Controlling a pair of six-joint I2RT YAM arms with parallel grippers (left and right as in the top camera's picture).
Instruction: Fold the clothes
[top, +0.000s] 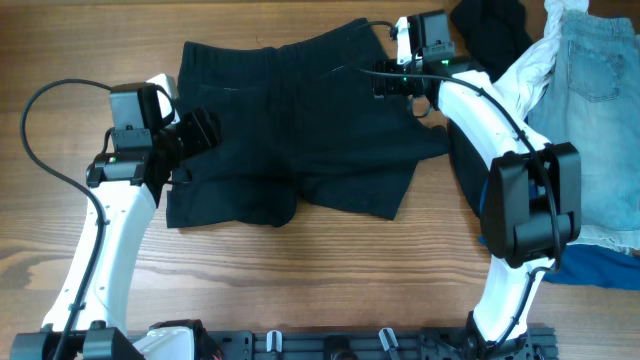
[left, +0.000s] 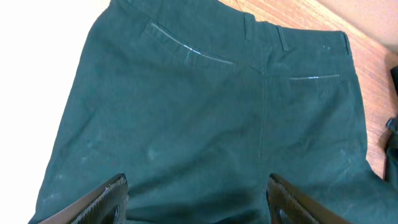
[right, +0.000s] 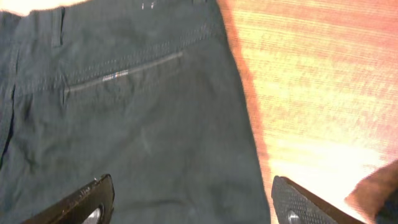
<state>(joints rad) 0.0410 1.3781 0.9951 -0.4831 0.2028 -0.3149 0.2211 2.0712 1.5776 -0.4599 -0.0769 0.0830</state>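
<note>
Wood-grain counter (top: 330, 270) carries everything. The black shorts (top: 300, 130) lie spread flat in the upper centre of the overhead frame, with the waistband toward the top and the legs toward the bottom. A heap of other clothes sits at the right edge: a black garment (top: 490, 25) at the top, a white garment (top: 530, 70) beside it, a light-denim garment (top: 600, 90) further right, and a bright-blue garment (top: 600, 268) at the lower right. The right arm (top: 480, 110) runs between that heap and the shorts, covering their right edge. The left gripper (top: 195, 132) hangs over the shorts' left side, and the right gripper (top: 385, 80) hangs by the waistband at upper right. Both have their jaws spread wide and hold nothing. A welt pocket (left: 193, 56) and a belt loop (left: 283, 38) show in the left wrist view. Small pale marks (right: 148, 5) on the waistband are too blurred to read.
</note>
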